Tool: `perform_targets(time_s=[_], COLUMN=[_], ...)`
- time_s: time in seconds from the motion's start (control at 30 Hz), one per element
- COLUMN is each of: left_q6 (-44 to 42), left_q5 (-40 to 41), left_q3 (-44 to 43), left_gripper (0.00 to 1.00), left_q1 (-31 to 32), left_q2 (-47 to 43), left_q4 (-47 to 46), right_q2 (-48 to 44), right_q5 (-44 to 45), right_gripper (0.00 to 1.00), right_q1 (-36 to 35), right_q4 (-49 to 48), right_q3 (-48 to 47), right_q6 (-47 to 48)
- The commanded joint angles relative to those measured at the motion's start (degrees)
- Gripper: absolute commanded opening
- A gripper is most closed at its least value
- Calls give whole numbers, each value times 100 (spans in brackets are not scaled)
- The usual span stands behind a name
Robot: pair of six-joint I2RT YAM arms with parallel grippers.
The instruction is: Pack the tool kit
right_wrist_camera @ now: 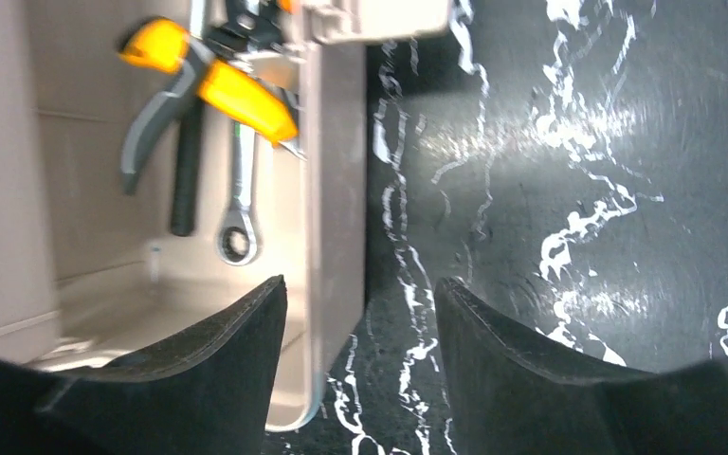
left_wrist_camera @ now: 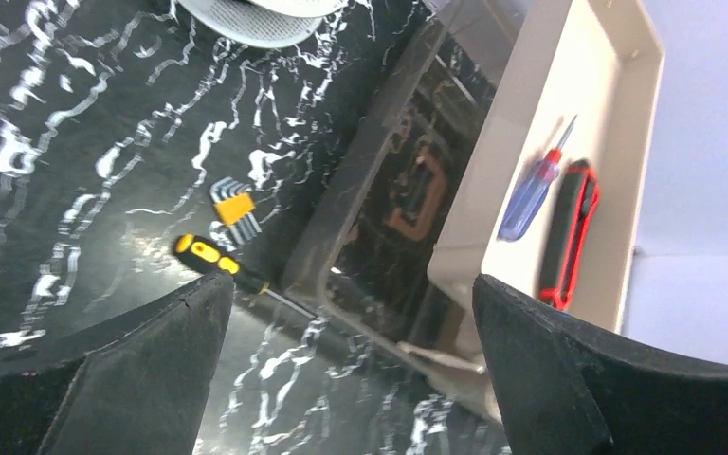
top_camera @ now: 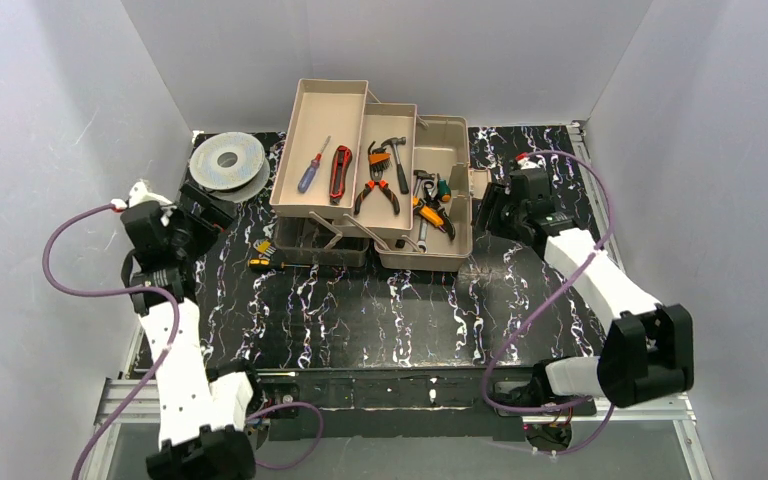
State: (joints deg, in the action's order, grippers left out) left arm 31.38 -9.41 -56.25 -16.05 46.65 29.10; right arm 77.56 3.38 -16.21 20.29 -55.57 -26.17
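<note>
The tan toolbox (top_camera: 446, 134) stands open at the table's back, trays fanned out to the left. The trays hold a blue screwdriver (top_camera: 311, 168), a red-black cutter (top_camera: 341, 172), orange pliers (top_camera: 377, 190) and a hammer (top_camera: 397, 160). A yellow-black screwdriver (left_wrist_camera: 207, 256) and hex keys (left_wrist_camera: 234, 204) lie on the table beside the brown lid (left_wrist_camera: 408, 190). My left gripper (left_wrist_camera: 351, 284) hovers open left of them, holding nothing. My right gripper (right_wrist_camera: 360, 282) is open just right of the box's right wall (right_wrist_camera: 334, 190), with a gap beside the wall. A ratchet wrench (right_wrist_camera: 237, 237) lies inside.
A round grey spool (top_camera: 228, 160) sits at the back left, behind my left gripper (top_camera: 200, 212). My right gripper (top_camera: 485, 210) is close against the box's right side. Grey walls enclose the black marbled table (top_camera: 390, 310) on three sides.
</note>
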Motion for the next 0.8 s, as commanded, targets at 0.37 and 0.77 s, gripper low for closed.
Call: perform_targets(time_s=[0.37, 0.77], left_q6=[2171, 2127], left_q5=[-2746, -2369], left_q3=[1657, 1890], left_gripper=[96, 85], left_q1=[-921, -350], left_q2=[1861, 2926], left_q4=[-3029, -3905], right_q2=[-76, 315], right_q5=[-730, -484], right_gripper=[66, 57], right_q1=[-325, -348], right_q4=[-441, -244], right_q3=[-150, -224], right_q6=[-2, -107])
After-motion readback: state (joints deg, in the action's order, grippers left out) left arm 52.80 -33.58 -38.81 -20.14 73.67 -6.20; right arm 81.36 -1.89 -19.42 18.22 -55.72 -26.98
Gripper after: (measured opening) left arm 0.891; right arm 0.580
